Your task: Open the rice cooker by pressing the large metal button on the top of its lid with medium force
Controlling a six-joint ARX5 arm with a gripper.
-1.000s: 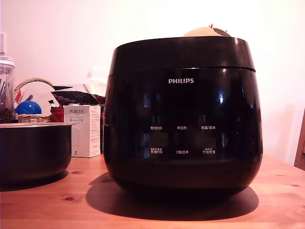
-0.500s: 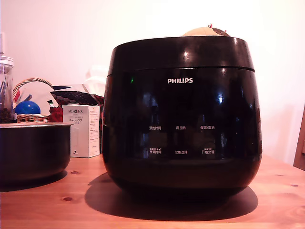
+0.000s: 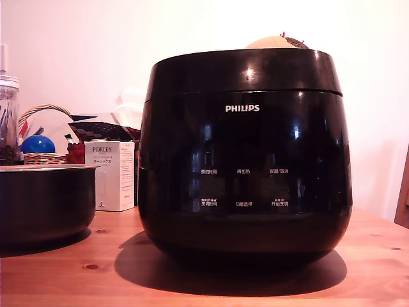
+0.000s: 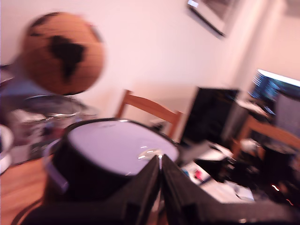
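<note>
Lid (image 3: 243, 71) sitting shut on the rice cooker (image 3: 244, 160), with the thin line between top and body looking tight all the way across in the exterior view. Standing in the middle of the wooden worktop (image 3: 377, 256), taking up most of that view, with the white PHILIPS name and two rows of small labels facing the camera. Sitting at the exterior view's left: a low dark pot (image 3: 45, 204), a white box (image 3: 114, 176) behind it, and a basket (image 3: 43, 137) with a blue ball (image 3: 38, 144). Not showing the big metal button from this side, since the top is out of sight. Not showing the arm in the exterior view either. Looking blurry in the wrist view, with the hand (image 4: 160, 161) pressed together, both dark fingers (image 4: 140, 187) meeting at a point and holding nothing. Pointing over the cooker's round black lid with a pale shine on top, with a brown and black globe (image 4: 63, 54) close by. Seeming to be at the start of the job: nothing pressed yet, lid not popped up. Leaving the whole push to be done, namely getting the closed tips above the button and pressing down firmly but not too hard.
</note>
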